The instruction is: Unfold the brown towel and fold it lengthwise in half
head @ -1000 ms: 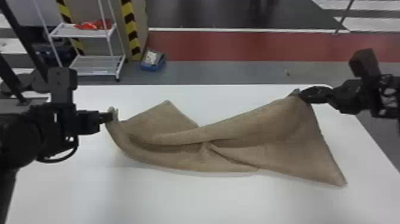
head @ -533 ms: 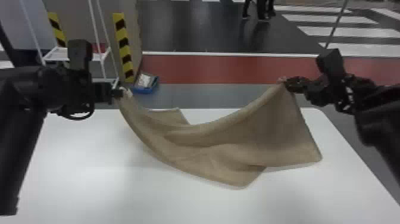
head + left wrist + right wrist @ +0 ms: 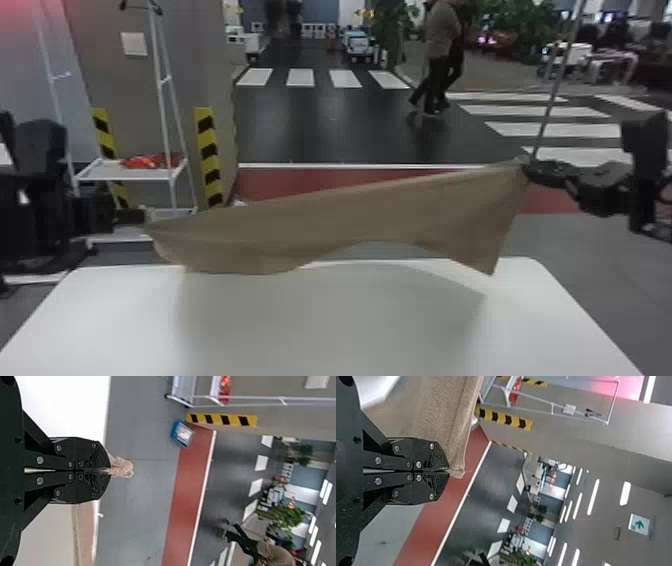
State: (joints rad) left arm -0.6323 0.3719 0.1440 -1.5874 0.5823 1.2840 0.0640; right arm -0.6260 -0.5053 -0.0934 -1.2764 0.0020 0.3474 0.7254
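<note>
There is one brown towel (image 3: pixel 350 215) and one white table (image 3: pixel 325 320). There are two grippers, one left gripper (image 3: pixel 142 216) and one right gripper (image 3: pixel 527 169), each with two black fingers (image 3: pixel 93 455). The head view has one white rack (image 3: pixel 127 174), two striped strips (image 3: pixel 209 150), one wall plate (image 3: pixel 134 43), one red floor band (image 3: pixel 290 185) and, in the straight row straight ahead, four white floor bars (image 3: pixel 300 77). The left wrist view has one blue bin (image 3: pixel 174 429); the right wrist view has one green-arrow sign (image 3: pixel 634 521).
</note>
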